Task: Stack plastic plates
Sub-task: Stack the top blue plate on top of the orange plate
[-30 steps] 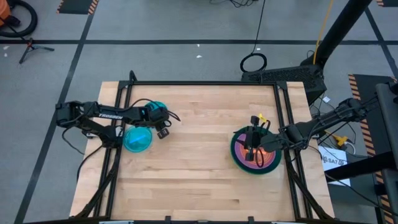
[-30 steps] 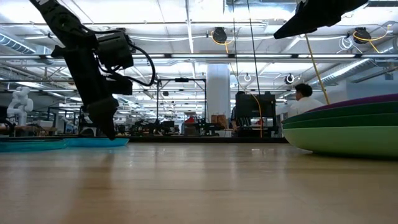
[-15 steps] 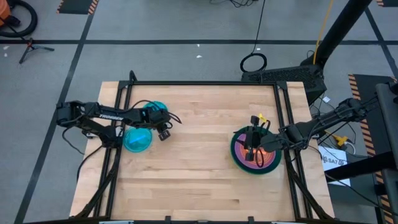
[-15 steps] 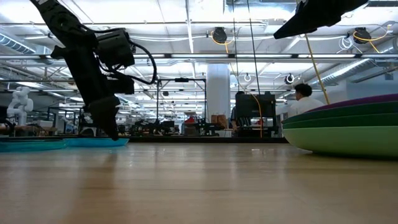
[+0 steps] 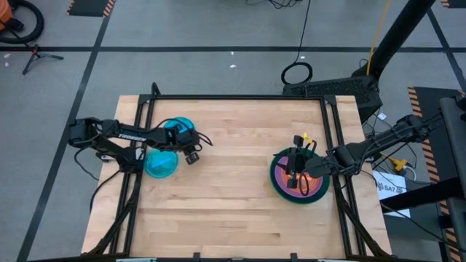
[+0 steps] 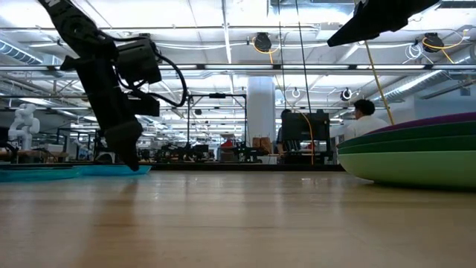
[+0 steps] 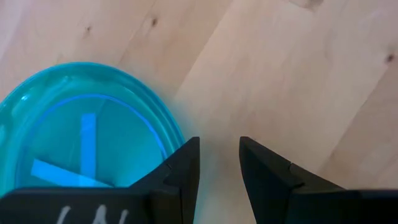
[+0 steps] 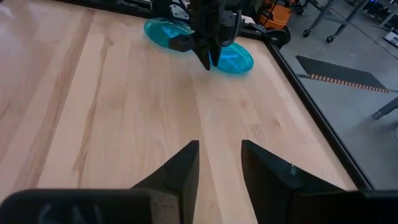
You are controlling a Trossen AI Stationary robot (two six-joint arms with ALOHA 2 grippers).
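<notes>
Fingers of the left gripper stood parted and empty beside two cyan plates; the right gripper, also parted and empty, hung over the plate stack.

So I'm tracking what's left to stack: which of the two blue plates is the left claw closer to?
The left claw hangs by the blue plate nearer the table's back edge; the other blue plate lies nearer the front, off to its side.

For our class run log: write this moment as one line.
left pincer: open, empty, beside cyan plate | right pincer: open, above stack
</notes>
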